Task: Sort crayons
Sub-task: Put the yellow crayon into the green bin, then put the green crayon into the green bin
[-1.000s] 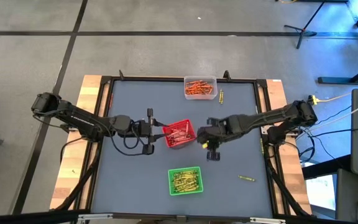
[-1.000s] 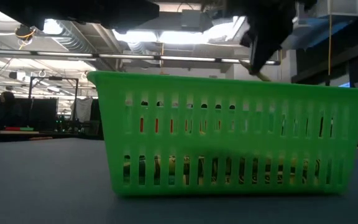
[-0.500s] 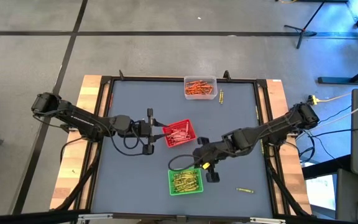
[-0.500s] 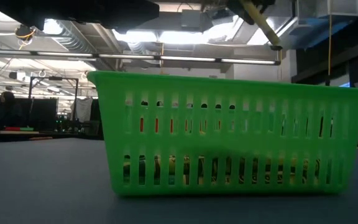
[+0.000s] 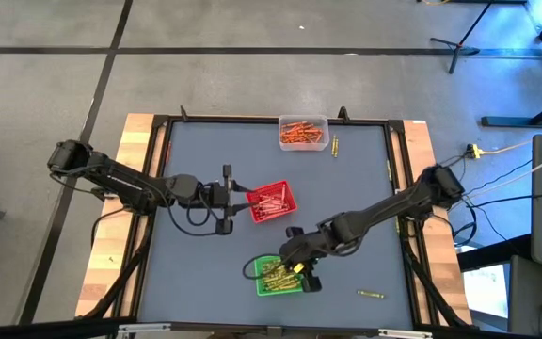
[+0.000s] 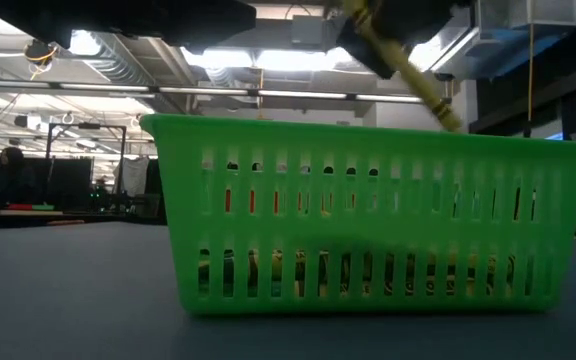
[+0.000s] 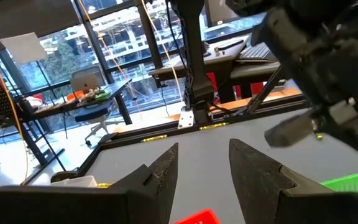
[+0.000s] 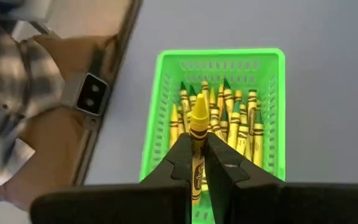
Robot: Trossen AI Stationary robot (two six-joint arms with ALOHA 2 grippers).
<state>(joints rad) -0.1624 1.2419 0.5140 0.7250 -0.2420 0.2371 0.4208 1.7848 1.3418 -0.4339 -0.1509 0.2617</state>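
A yellow crayon [image 8: 198, 134] is clamped between the closed jaws of the right gripper [image 8: 197, 149], its tip pointed forward over a green tray [image 8: 150, 134]. Yellow and green crayons [image 8: 244, 127] are piled inside the tray, which rests on the grey counter [image 8: 328, 93]. A plaid sleeve [image 8: 11, 93] is seen beside the counter's edge.

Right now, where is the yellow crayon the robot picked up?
The yellow crayon is pinched in the right gripper, held just above the green tray at the table's near edge, in the high view.
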